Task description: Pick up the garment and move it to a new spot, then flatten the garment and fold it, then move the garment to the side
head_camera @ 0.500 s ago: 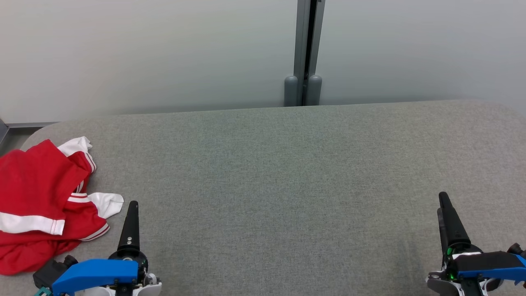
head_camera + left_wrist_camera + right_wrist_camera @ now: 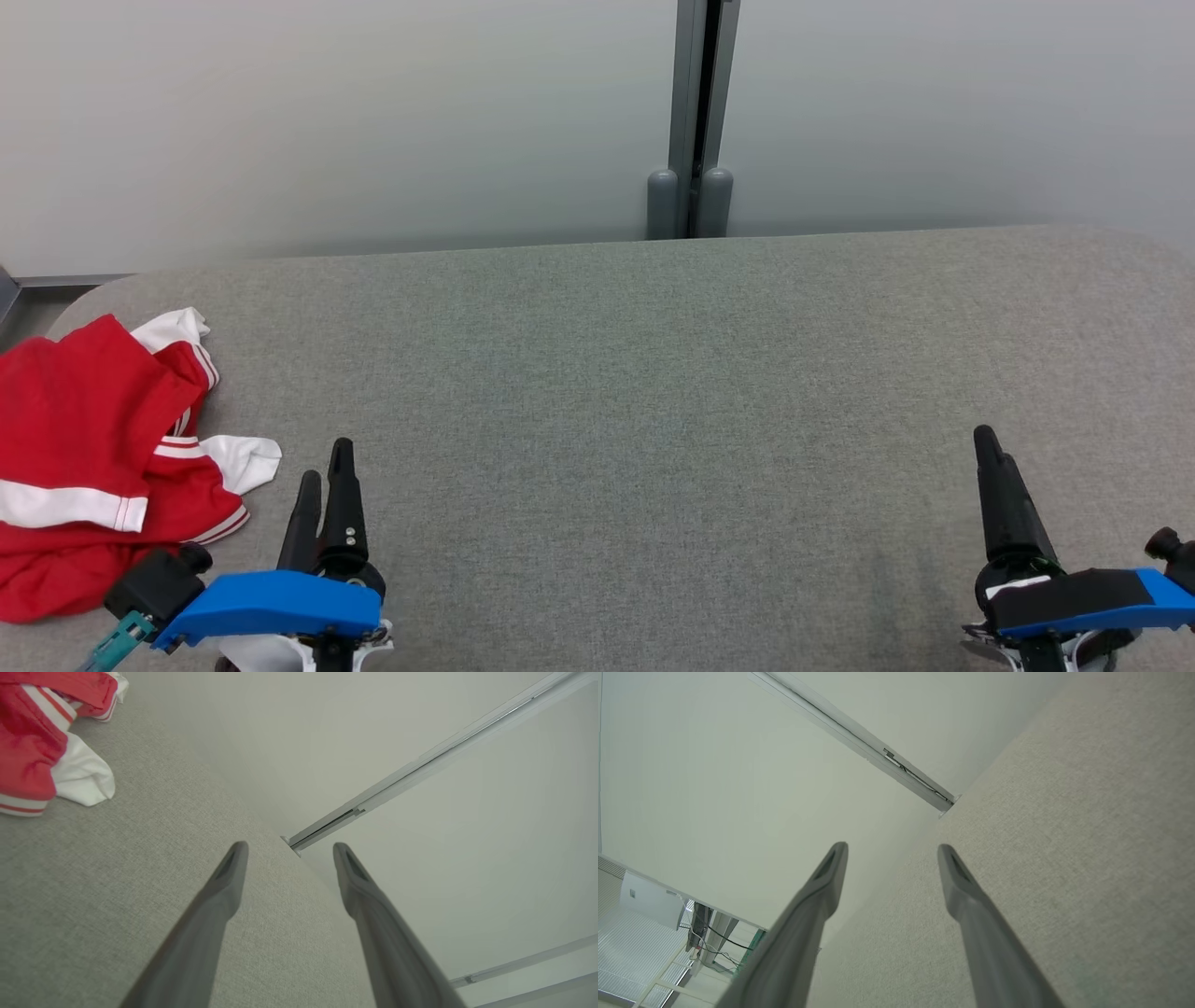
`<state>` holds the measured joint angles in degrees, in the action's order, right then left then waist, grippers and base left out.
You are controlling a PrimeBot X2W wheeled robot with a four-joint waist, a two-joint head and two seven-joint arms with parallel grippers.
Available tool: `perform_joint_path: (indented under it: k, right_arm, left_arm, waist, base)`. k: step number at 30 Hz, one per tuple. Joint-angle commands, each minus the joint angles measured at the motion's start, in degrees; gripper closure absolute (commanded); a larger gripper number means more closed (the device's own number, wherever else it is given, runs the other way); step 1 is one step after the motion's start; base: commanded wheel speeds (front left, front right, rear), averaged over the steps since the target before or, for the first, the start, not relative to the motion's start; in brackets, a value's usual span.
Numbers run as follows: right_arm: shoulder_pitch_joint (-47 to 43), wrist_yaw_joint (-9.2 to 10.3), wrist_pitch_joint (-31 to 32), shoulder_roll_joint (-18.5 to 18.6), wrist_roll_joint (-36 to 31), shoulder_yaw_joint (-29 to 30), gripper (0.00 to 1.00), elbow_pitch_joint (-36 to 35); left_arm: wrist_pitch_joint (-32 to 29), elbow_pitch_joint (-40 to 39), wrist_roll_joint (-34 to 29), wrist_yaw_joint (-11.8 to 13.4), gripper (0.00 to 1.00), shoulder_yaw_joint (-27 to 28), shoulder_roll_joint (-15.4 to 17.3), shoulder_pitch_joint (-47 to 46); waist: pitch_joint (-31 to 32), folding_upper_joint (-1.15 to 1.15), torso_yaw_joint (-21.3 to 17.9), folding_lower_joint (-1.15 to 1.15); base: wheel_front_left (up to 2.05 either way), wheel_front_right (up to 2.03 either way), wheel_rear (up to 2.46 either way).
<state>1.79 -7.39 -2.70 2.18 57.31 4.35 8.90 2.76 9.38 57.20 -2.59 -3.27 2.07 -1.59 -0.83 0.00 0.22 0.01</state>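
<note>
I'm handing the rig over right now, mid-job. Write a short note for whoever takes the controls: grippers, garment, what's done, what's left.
Left gripper: open, empty, over the table, just right of the garment, not touching it.
Right gripper: open, empty, over the table's right side, far from the garment.
Garment: red and white, crumpled in a heap at the table's left end.
Done: nothing visible; the garment is not yet picked up.
Left: pick it up, move it to a new spot, flatten, fold, move it aside.

Even, soft, shadowless light; sharp frames, wide-angle wrist distortion.
</note>
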Motion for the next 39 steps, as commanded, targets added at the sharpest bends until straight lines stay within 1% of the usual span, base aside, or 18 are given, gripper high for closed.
perform_joint_path:
  k: [1, 9, 15, 28, 39]
  right_arm:
    - [0.0, -0.06, -0.7, 0.4, -2.6, -0.3, 0.00, -1.4]
    - [-0.9, -0.07, -2.2, 0.5, -11.1, -1.6, 0.00, -1.7]
    - [-1.3, -0.08, -3.3, 0.5, -18.1, -2.8, 0.00, -1.4]
    - [-1.9, -0.10, -5.5, 0.6, -29.3, -3.6, 0.00, 0.3]
    - [-2.1, -0.11, -7.1, 0.7, -36.7, -3.9, 0.00, 0.9]
  left_arm:
    - [0.6, -1.1, -2.4, 0.3, 0.00, -0.6, 0.5, -1.3]
    - [2.2, -1.1, -11.6, 1.4, 0.00, -1.5, 0.6, -0.3]
    - [3.2, -0.3, -16.6, 1.7, 0.00, -1.8, 0.8, 0.5]
    - [5.4, 1.8, -25.4, 1.8, 0.00, -2.9, 0.9, 1.0]
    - [7.0, 3.4, -31.6, 2.1, 0.00, -2.8, 0.9, 1.1]
  waist:
    - [0.0, 0.00, 0.0, -0.01]
    - [0.1, 0.00, 0.1, -0.01]
    - [0.1, 0.00, 0.1, -0.01]
    - [0.0, 0.00, 0.1, -0.01]
    - [-0.2, 0.00, 0.1, -0.01]
  base:
    - [0.00, 0.00, 0.00]
    - [0.00, 0.00, 0.00]
    - [0.00, 0.00, 0.00]
    - [0.00, 0.00, 0.00]
    - [0.00, 0.00, 0.00]
